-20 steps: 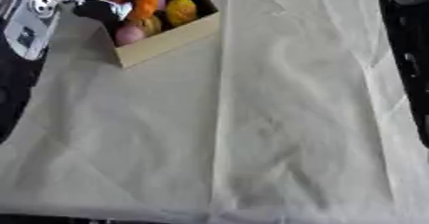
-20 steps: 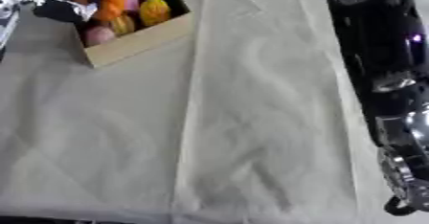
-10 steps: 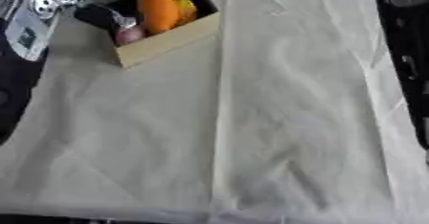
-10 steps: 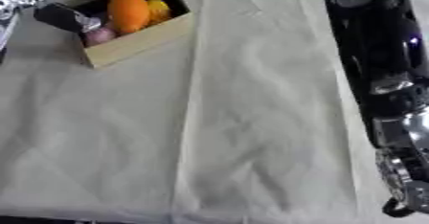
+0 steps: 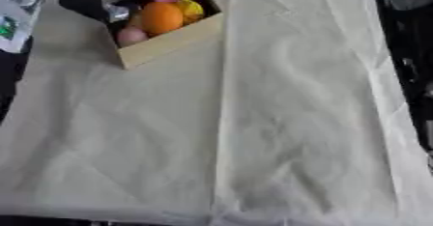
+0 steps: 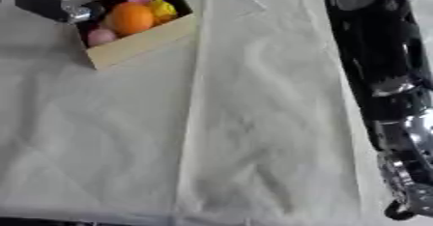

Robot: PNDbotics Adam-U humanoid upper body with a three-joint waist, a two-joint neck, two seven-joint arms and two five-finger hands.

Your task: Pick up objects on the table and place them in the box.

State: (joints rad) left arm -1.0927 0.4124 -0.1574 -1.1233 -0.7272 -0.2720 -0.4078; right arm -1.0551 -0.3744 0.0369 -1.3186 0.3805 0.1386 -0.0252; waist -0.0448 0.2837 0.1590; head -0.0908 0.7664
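The orange [image 5: 161,18] lay in the box [image 5: 169,44]; left hand [image 5: 84,3] beside it, grip unclear; withdrawing seemed next, desk cloth [image 5: 253,123] bare

A matt, cream cloth [image 5: 253,123] covers the table, creased with soft folds and one long crease down the middle. In the upper left of the frame the box [image 5: 173,44] looks like pale, matt wood or card with a dark inside. The orange fruit [image 5: 161,18] in it has a smooth, slightly shiny skin. Along the right edge the robot's arm [image 6: 381,51] is glossy black plastic with bright silver metal joints.
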